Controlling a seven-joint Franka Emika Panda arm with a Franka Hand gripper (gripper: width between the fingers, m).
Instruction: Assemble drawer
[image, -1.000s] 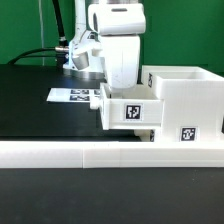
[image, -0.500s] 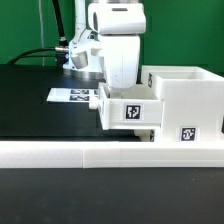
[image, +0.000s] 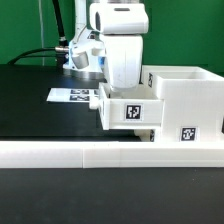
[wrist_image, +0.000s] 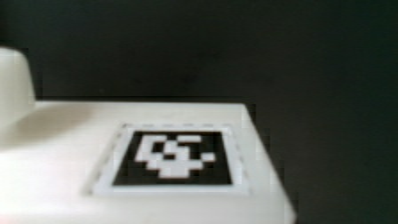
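In the exterior view a small white open-topped drawer box with a square tag on its front sits against the left side of the big white housing. The housing stands at the exterior view's right and carries a tag low on its front. My gripper hangs right above the small box, reaching into it. Its fingers are hidden behind the box's front, so I cannot tell whether they are open or shut. The wrist view shows a white tagged face close up, with no fingers. I cannot make out a second small box.
A long low white rail runs across the front of the black table. The marker board lies flat to the left of the small box. Black cables trail behind the arm, in front of a green backdrop.
My hand has hardly moved. The small box and the housing have not moved.
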